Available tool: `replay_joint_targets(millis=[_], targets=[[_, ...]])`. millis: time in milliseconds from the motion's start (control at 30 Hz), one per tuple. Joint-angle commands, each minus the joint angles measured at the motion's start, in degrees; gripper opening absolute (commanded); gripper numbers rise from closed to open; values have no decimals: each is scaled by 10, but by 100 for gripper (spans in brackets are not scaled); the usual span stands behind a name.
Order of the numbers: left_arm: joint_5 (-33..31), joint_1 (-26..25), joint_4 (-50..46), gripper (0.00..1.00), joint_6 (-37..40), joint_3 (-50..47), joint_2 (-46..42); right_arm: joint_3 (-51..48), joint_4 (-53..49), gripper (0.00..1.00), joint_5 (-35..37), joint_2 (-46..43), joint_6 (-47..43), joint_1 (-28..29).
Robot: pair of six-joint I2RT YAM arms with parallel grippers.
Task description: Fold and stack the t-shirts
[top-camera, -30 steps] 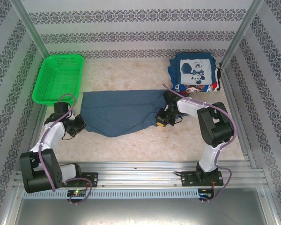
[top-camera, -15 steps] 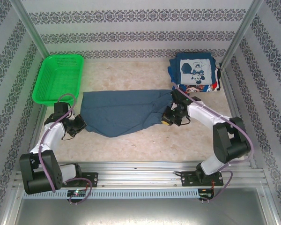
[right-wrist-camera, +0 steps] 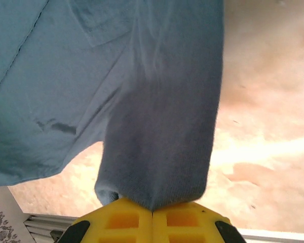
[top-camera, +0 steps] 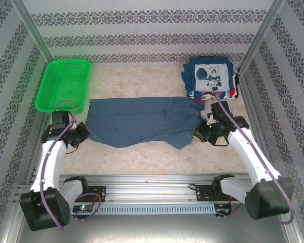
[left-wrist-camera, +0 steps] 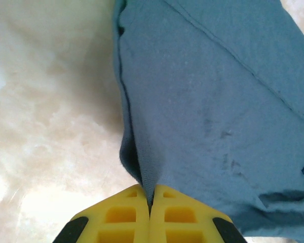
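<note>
A slate-blue shirt (top-camera: 142,121) is lying spread across the middle of the table (top-camera: 152,162), stretching sideways between the two arms. Its far edge is running fairly straight while its near edge is sagging toward the bases.

The left gripper (top-camera: 85,132) is pinching the shirt's left edge. In the left wrist view its yellow fingers (left-wrist-camera: 116,217) are pressing together on a narrow fold of cloth, and the fabric is fanning away from them over the pale marbled surface. The right gripper (top-camera: 195,134) is clamping the shirt's right end. In the right wrist view a bunched flap is running down into its closed yellow fingers (right-wrist-camera: 126,223).

Just beyond the right gripper, in the far right corner, a stack (top-camera: 210,78) of navy shirts is sitting, with a white cartoon-mouse print facing up and red-and-white bits showing at its near edge. It is lying close to the blue shirt's right end. A green mesh basket (top-camera: 66,62) is standing in the far left corner, just beyond the shirt's left end.
</note>
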Motion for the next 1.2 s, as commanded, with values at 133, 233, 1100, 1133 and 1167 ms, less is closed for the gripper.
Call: replay_joint_targets(millis=[133,233,1100,1133,1167], targets=[[-29,-1,-109,0,-44,32,-48,-29,-129,0,-2,-71,-31,-51],[-36,-1,-131,0,-59,34,-74,-42,-153,0,-3,-98,-26,-52],[-16,-3,20,0,-37,136,114,150,-52,0,5,170,-114,-55],[-16,-3,23,0,-34,141,127,164,-51,0,6,189,-120,-55],[-17,-3,27,0,-32,145,137,178,-50,0,5,206,-124,-55]])
